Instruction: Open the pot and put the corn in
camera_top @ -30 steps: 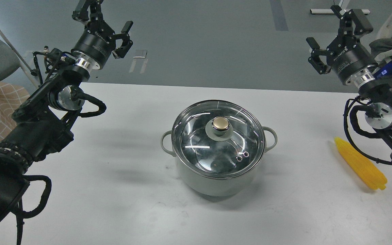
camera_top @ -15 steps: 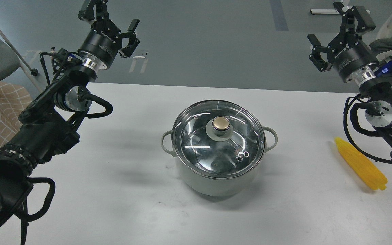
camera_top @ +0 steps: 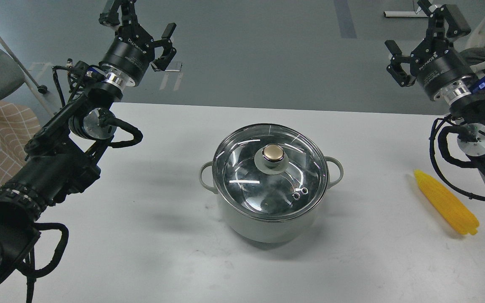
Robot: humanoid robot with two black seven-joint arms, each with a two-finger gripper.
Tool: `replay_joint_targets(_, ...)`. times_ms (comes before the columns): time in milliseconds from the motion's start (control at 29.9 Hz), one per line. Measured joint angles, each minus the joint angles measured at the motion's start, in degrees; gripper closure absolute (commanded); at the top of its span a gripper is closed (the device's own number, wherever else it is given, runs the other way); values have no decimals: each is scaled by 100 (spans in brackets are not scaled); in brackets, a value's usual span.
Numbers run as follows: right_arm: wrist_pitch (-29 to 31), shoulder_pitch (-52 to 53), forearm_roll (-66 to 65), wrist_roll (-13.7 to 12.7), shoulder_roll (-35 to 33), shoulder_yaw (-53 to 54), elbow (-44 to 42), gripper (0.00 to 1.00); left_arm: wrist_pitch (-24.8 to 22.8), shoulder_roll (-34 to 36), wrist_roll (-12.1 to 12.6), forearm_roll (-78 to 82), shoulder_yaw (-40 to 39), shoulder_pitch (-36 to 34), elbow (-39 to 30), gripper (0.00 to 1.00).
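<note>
Sitting mid-worktop (camera_top: 141,252), the pot (camera_top: 267,219) has its glass lid (camera_top: 246,168) on, with the corn (camera_top: 445,202) lying well off to its right. Left pincer (camera_top: 139,19) and right pincer (camera_top: 425,33) both hang spread and empty, way behind the pot.

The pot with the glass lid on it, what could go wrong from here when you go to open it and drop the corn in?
1. The lid offers only a small rounded gold knob; a tool could slip off it, and the lid is glass.
2. The pot stands loose on the table; an off-centre lift might drag it.
3. The corn lies near the table's right edge, under the right arm's cables; a careless reach could knock it off.
</note>
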Motion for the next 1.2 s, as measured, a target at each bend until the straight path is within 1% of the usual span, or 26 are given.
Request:
replay_joint_targets(968, -89, 0, 152, 0, -147, 12, 120, 0, -27, 21, 44, -167, -5, 61, -146, 2)
replay_joint_targets(1202, -111, 0, 149, 0, -174, -16, 122, 0, -39, 253, 46, -163, 118, 59, -269, 2)
